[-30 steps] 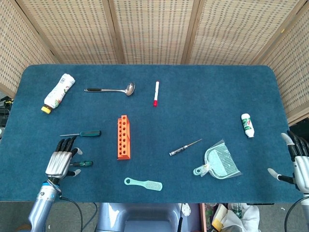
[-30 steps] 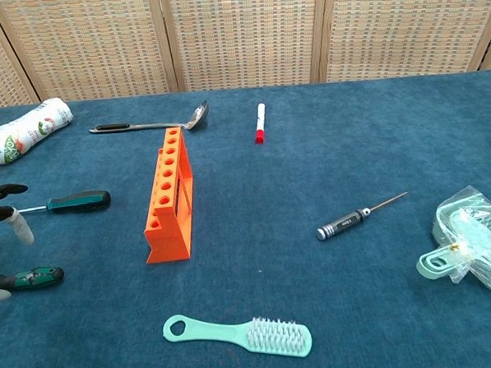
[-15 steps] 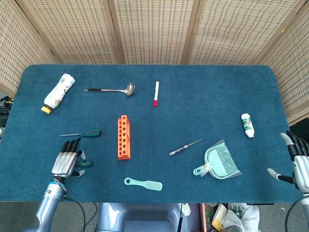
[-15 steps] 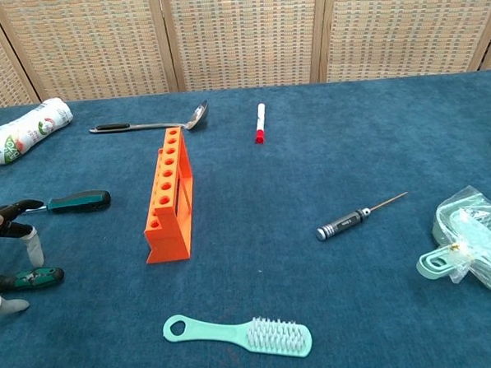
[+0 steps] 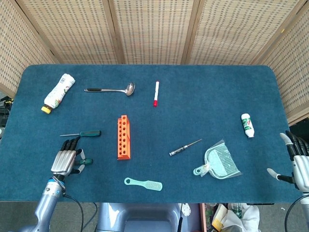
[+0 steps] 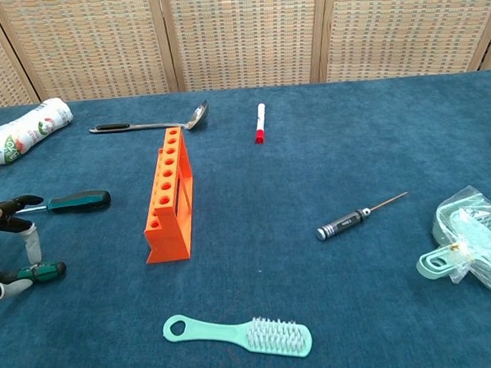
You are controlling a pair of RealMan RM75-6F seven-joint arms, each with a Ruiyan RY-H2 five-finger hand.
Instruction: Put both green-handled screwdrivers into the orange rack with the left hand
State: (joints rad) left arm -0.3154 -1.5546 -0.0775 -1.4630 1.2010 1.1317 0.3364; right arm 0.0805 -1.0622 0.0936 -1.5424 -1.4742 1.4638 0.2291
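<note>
The left hand (image 5: 66, 160) hangs low over the near-left part of the table (image 5: 203, 104), directly above the nearer green-handled screwdriver (image 6: 34, 273). Its fingers (image 6: 30, 242) are spread around the handle, with a tip on either side of the handle's middle. Whether they already pinch the tool cannot be told; the screwdriver appears to lie flat on the cloth. This position suits a grasp from above, which seems to be the step in hand.

The second green-handled screwdriver (image 5: 82, 134) lies just beyond the hand, its blade pointing left, untouched. The orange rack (image 5: 124, 137) stands to the right of both tools with its row of holes facing up, all empty, so neither tool is placed yet.

The right hand (image 5: 297, 162) idles at the table's far-right edge, fingers apart and holding nothing, since the task assigns the work to the left.
</note>
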